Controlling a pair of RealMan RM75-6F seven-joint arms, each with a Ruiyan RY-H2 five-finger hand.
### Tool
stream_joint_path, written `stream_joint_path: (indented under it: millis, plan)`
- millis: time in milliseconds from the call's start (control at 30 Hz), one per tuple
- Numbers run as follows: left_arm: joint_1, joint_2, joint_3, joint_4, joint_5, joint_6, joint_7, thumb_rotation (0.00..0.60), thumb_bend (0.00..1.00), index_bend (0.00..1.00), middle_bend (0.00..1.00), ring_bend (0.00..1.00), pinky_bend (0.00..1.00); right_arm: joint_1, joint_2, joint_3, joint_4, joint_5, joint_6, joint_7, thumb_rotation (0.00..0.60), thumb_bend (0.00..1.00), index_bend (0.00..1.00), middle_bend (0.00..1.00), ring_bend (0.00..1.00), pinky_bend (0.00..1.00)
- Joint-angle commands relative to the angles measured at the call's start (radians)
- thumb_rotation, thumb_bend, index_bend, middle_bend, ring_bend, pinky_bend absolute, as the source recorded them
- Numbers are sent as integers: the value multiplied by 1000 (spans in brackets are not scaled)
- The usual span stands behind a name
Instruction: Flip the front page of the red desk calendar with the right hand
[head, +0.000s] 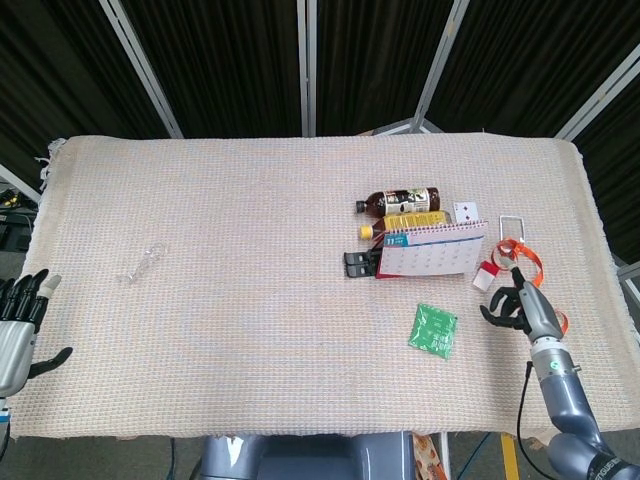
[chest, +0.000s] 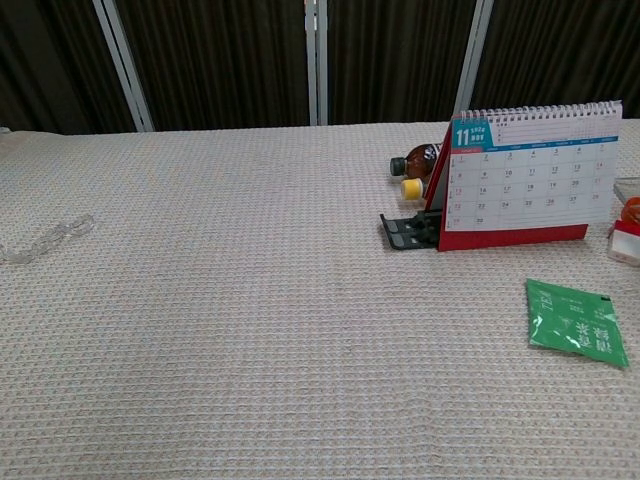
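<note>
On the right half of the woven table cover (head: 250, 300), my right hand (head: 520, 305) hovers in front of and to the right of the red desk calendar (head: 430, 250), near it but not touching. From the head view I see the hand edge-on, its dark fingers (head: 497, 305) curled inward with nothing between them. The calendar stands upright like a tent, its spiral binding along the top and its front page showing a month grid headed "11" in the chest view (chest: 530, 180); that page still faces me.

Just behind the calendar lie a dark brown bottle (head: 400, 200) and a yellow-capped bottle (head: 405, 221), both on their sides. A black clip-like object (head: 358, 263) sits touching the calendar's left foot. A green sachet (head: 433, 328) lies flat in front of the calendar, between it and the near table edge, and left of my right hand. An orange lanyard (head: 525, 258) with a small red-and-white tag (head: 486, 277) lies just beyond the hand, right of the calendar.

My left hand (head: 18, 325) hovers at the far left table edge, fingers apart and holding nothing, well apart from everything. A clear chain-like object (head: 142, 265) lies on the cloth ahead of it.
</note>
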Motion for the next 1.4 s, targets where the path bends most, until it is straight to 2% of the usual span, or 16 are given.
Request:
stream_joint_path:
  millis: [33, 267, 600, 867, 1133, 1233, 1400]
  plan:
    - [0, 1, -1, 2, -2, -2, -2, 600, 0, 0, 0, 0, 0, 29, -30, 12, 59, 47, -41, 3, 600, 263, 80, 636, 675, 560]
    - [-7, -2, -3, 5, -10, -16, 3, 600, 0, 0, 0, 0, 0, 59, -73, 12, 138, 83, -96, 5, 600, 276, 112, 636, 675, 560]
    - [-13, -7, -4, 10, -19, -30, 10, 600, 0, 0, 0, 0, 0, 93, -134, 12, 197, 66, -137, 12, 600, 289, 140, 636, 675, 559]
    - [-15, -6, -6, 13, -26, -36, 3, 600, 0, 0, 0, 0, 0, 99, -147, 14, 159, 20, -109, 6, 600, 294, 176, 636, 675, 559]
    - [-16, -6, -4, 13, -24, -38, 3, 600, 0, 0, 0, 0, 0, 83, -131, 1, 74, -30, -51, -13, 600, 299, 201, 632, 673, 559]
    - [-15, -7, -3, 13, -20, -34, 3, 600, 0, 0, 0, 0, 0, 63, -116, 15, 13, -113, 12, 24, 600, 299, 221, 595, 657, 548]
    - [-16, -7, -3, 14, -21, -36, 2, 600, 0, 0, 0, 0, 0, 48, -95, 40, -37, -223, 82, 85, 600, 299, 269, 465, 554, 459]
